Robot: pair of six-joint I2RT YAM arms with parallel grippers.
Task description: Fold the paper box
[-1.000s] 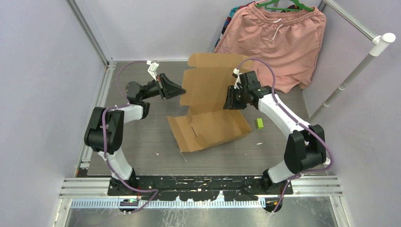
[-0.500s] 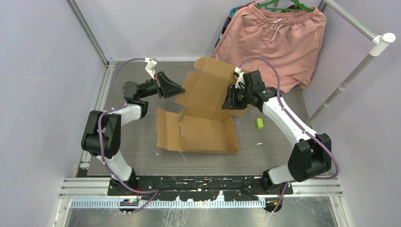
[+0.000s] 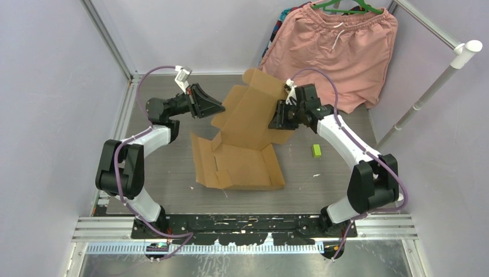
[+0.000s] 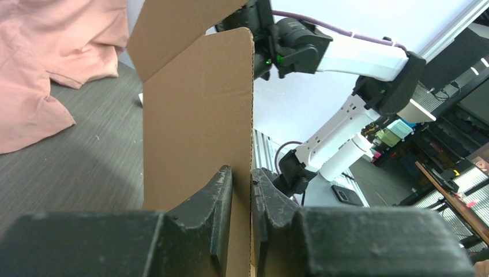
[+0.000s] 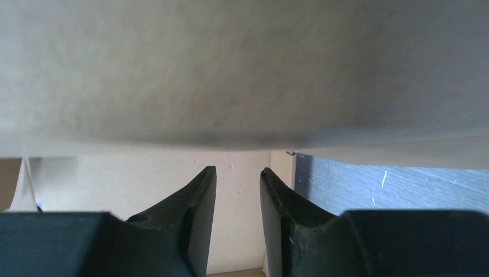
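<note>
The paper box [image 3: 245,112] is a brown cardboard sheet. Its upper panels stand raised and tilted between the arms, and its lower part [image 3: 239,167] rests on the table. My left gripper [image 3: 218,109] is shut on the raised panel's left edge. In the left wrist view that panel [image 4: 196,115] stands edge-on between the fingers of the left gripper [image 4: 242,170]. My right gripper [image 3: 274,123] is against the sheet's right side. In its wrist view the right gripper [image 5: 237,170] has its jaws apart with nothing between them, and cardboard [image 5: 230,69] lies above and just beyond them.
Pink shorts [image 3: 340,52] hang on a green hanger at the back right. A small green block [image 3: 316,150] lies on the grey table [image 3: 334,179] right of the box. A white pole [image 3: 438,86] leans at the right, and a metal post [image 3: 109,40] stands at the left.
The box has swung left, and its lower part has slid leftward and turned squarer to the table's front edge. The left gripper rose slightly with the raised panel.
</note>
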